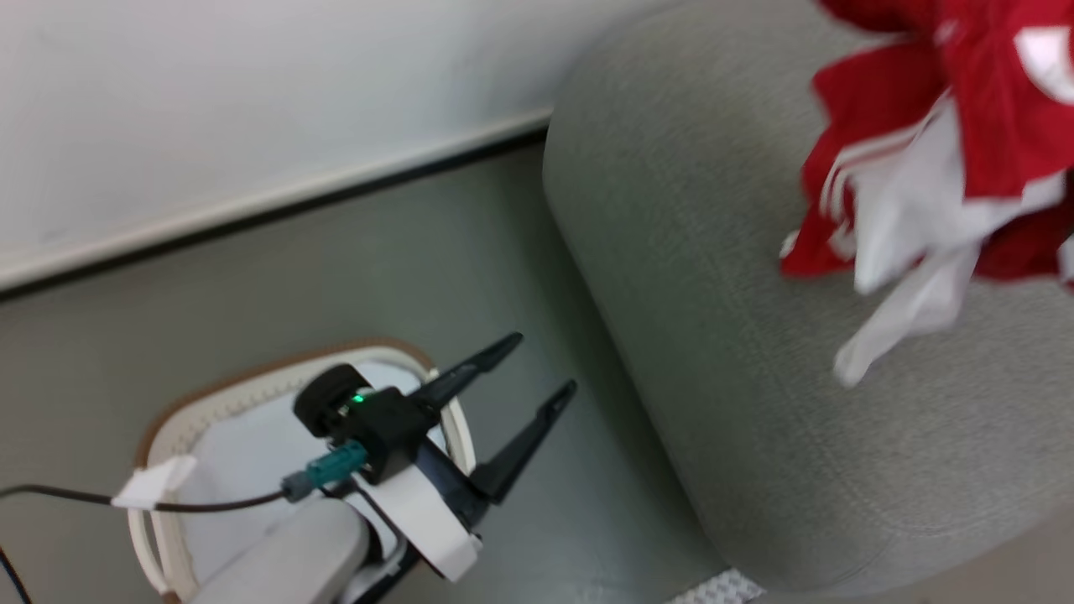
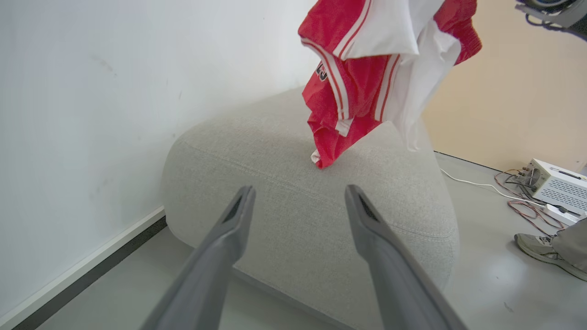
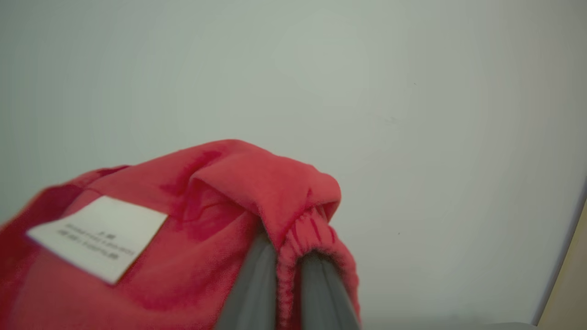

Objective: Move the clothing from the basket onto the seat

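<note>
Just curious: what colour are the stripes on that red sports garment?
White stripes, clearest in left wrist view.

The clothing (image 1: 965, 126) is blurred and cut off by the head view's top and right edges. The left arm (image 1: 285, 545) hides much of the basket (image 1: 252, 382). The label (image 3: 98, 236) bears unreadable print.

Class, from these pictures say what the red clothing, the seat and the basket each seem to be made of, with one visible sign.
The clothing: thin, light, synthetic-looking knit, matt; it hangs in soft folds.
The seat: grey woven upholstery, matt, with a visible grainy texture.
The basket: probably woven or stitched off-white cord, textured, with a partly brown rim; blur leaves finer detail open.
</note>
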